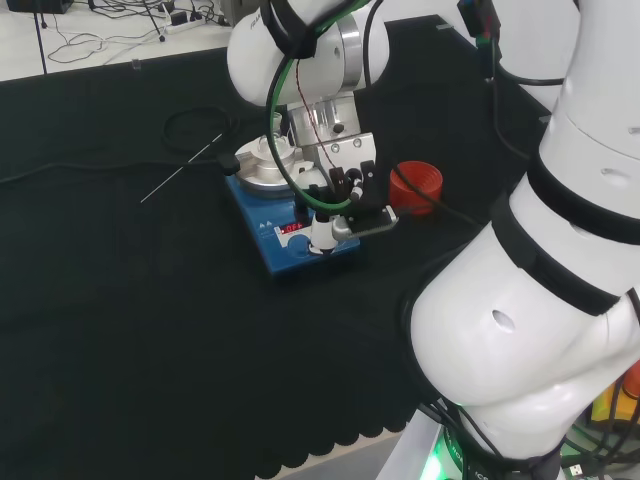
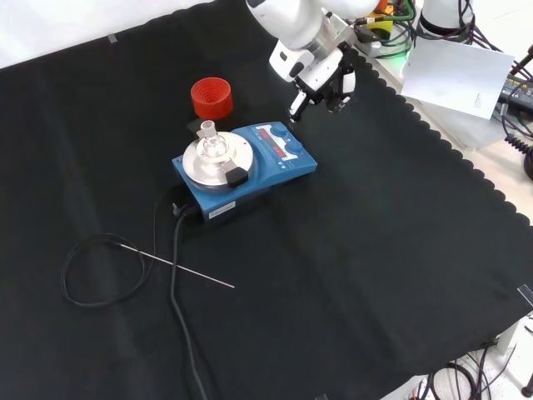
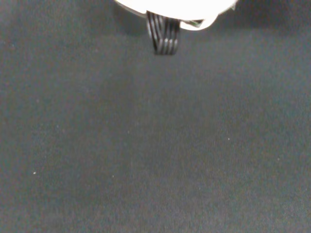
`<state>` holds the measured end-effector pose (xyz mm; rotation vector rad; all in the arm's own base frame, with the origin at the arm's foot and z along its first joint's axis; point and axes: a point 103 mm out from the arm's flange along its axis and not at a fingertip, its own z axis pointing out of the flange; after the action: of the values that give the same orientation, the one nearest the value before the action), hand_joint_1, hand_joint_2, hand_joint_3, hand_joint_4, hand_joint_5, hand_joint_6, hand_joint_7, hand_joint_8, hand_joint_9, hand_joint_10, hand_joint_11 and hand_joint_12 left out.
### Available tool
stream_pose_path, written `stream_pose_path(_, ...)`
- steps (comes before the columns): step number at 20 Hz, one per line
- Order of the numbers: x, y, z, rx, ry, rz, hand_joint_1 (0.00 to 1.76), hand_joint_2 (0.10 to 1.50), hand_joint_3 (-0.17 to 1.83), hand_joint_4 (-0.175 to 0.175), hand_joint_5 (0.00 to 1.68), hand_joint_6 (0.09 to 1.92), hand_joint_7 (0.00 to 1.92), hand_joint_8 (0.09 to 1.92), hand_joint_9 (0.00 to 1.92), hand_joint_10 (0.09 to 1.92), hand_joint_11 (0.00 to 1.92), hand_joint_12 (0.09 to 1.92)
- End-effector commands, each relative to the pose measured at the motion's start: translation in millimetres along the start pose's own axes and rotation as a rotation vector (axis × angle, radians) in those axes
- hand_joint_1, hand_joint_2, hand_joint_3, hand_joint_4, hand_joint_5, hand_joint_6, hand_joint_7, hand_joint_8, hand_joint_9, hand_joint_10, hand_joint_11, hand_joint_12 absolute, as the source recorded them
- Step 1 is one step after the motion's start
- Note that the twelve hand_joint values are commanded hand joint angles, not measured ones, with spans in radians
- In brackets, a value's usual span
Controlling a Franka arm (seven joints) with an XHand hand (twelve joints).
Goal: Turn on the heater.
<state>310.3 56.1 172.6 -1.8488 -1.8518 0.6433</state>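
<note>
- The black and white fingers (image 2: 297, 107) of the robot's hand (image 2: 321, 83) hang partly curled and close together, holding nothing, with one fingertip reaching down towards the heater's control end in the front view.
- In that view the hand hovers just above and beyond the panel end, not touching it.
- The blue box-shaped heater with a round silver metal top plate (image 2: 246, 162) sits flat on the black cloth surface (image 2: 375, 275), left of centre in the head view.
- Its front panel carries a lit red display (image 1: 292, 228) and a round blue knob (image 2: 291, 145); the hand is nearest these controls.
- A small clear glass flask (image 2: 212, 143) stands on the plate, beside a small black block (image 2: 237, 176).
- The heater looks heavy, rigid and squat, likely to stay put under a light touch; the flask looks fragile and easily knocked.
- The sensible place to act is the knob or panel, approached from the panel side, well clear of the glass.
- A red ribbed ring stand (image 2: 211, 97) sits just beyond the heater, a thin metal rod (image 2: 179, 267) and a looped black cable (image 2: 100, 271) lie nearby.
</note>
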Motion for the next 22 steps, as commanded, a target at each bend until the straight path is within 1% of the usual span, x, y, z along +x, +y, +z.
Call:
stream_pose_path(1, -0.5, 6.2, 1.6, 0.013, -0.010, 0.010, 1.39, 0.72, 0.93, -0.061, 0.28, 0.60, 1.54, 1.34, 1.65, 1.24, 1.55, 1.30)
stream_pose_path(12, -6.9, 17.6, 11.5, 0.040, 0.007, 0.000, 1.40, 0.71, 0.94, -0.059, 0.28, 0.57, 1.54, 1.34, 1.65, 1.24, 1.55, 1.30)
stream_pose_path(19, -6.5, 22.9, 15.3, 0.054, 0.006, 0.001, 1.40, 0.70, 0.95, -0.058, 0.28, 0.56, 1.54, 1.35, 1.65, 1.24, 1.55, 1.31)
stream_pose_path(22, -2.7, 23.2, 15.5, 0.056, 0.000, 0.005, 1.40, 0.70, 0.95, -0.058, 0.28, 0.56, 1.54, 1.35, 1.65, 1.24, 1.55, 1.31)
